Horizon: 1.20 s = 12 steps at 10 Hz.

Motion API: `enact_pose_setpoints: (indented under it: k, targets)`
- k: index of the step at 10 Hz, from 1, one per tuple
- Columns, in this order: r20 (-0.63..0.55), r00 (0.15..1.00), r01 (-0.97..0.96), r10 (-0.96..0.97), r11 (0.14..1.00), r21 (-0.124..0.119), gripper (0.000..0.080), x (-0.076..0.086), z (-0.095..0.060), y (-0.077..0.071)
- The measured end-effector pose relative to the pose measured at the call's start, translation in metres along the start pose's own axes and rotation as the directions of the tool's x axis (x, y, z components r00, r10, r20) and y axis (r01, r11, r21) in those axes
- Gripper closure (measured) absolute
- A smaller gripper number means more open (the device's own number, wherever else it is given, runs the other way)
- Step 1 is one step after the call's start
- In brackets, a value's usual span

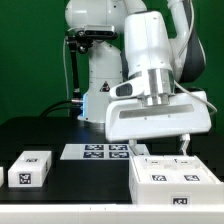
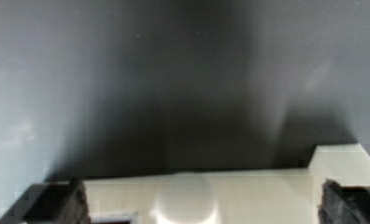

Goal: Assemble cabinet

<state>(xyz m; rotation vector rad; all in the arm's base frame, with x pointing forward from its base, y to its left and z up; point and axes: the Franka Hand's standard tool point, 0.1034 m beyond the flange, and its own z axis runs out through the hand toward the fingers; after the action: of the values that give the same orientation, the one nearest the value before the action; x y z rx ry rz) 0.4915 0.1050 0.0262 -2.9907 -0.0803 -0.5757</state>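
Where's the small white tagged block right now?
The small white block sits on the black table at the exterior view's left, left of the marker board and apart from the large white cabinet part at that view's right.

A plain green wall [image 1: 30,50] stands behind the marker board [image 1: 97,151]. Around the board spreads a black surface [image 1: 45,130], unevenly lit, with pale streaks of reflected light in the wrist view.

Glossy white arm [image 1: 150,50], rounded joint housings [image 1: 95,15], dark grey seams [image 1: 183,35], thin black cable [image 1: 70,75], dark fingertips [image 2: 49,203]
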Motion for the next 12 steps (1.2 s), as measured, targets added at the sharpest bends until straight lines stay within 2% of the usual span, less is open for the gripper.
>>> enact_pose_setpoints:
  k: [2,4,6,8,9,10,11,12]
  targets:
    - [0.011,1.000,-0.006,0.006,1.000,-0.002,0.0151,-0.005,0.010,-0.005]
    - [0.031,1.000,-0.004,0.005,1.000,-0.009,0.0151,-0.009,0.019,0.000]
    - [0.033,0.999,-0.005,0.005,1.000,-0.008,0.0151,-0.007,0.020,0.000]
    - [0.034,0.999,-0.005,0.005,1.000,-0.008,0.0415,-0.007,0.020,0.001]
    - [0.034,0.999,-0.006,0.006,1.000,-0.008,0.0415,-0.007,0.020,0.001]
    - [0.036,0.999,-0.011,0.011,1.000,-0.015,0.0597,-0.008,0.020,0.006]
    - [0.036,0.999,-0.010,0.011,1.000,-0.016,0.0722,-0.008,0.020,0.006]
    - [0.036,0.999,-0.010,0.011,1.000,-0.016,0.0722,-0.008,0.020,0.006]
